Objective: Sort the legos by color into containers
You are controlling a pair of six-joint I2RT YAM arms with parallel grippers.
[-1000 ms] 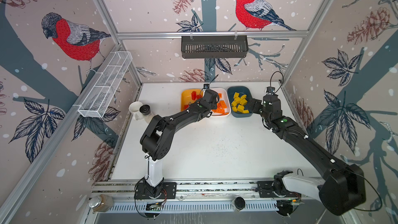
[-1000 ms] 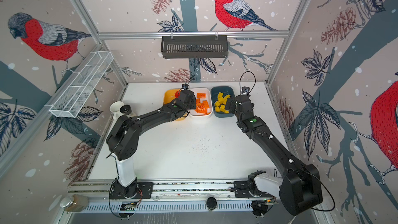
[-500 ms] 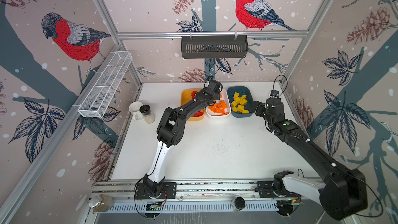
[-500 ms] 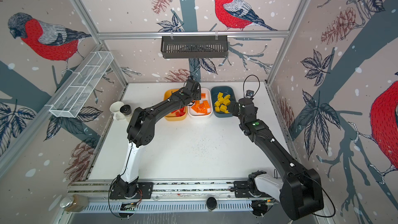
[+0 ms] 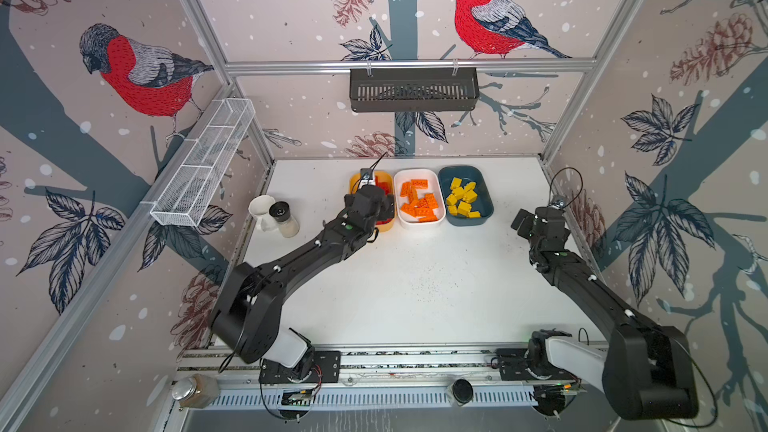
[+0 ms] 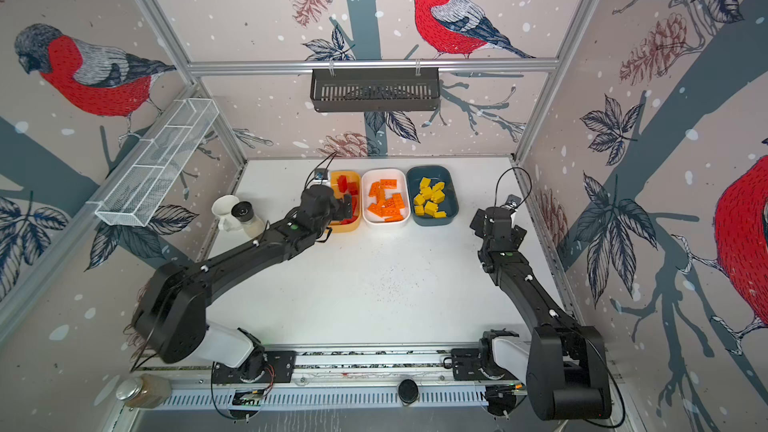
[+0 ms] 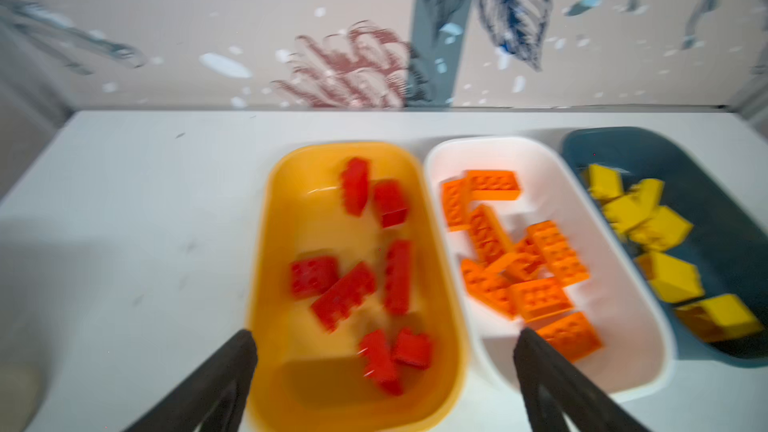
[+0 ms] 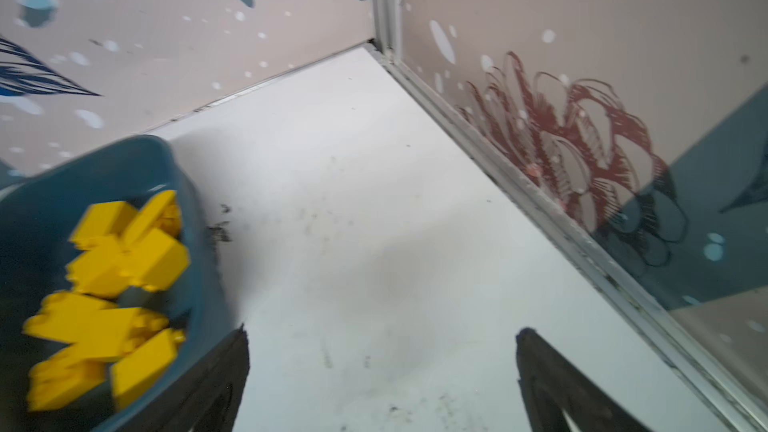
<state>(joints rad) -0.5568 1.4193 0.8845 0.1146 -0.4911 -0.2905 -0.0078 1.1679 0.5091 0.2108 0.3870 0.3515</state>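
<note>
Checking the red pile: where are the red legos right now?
In a top view the red legos lie in the yellow-orange tub, left of the white tub.

Both top views look steeply down from high at the front onto the whole tabletop point(image 5: 415, 292), with the three tubs point(image 5: 419, 226) in the upper middle of the frame. The left wrist view faces the back wall point(image 7: 249, 14) from close over all the tubs. The right wrist view, also close, shares only the teal tub point(image 8: 137, 160) with it.

Bullfinch wallpaper point(image 5: 291, 14) (pinecones too) surrounds a white tabletop point(image 5: 415, 284).
</note>
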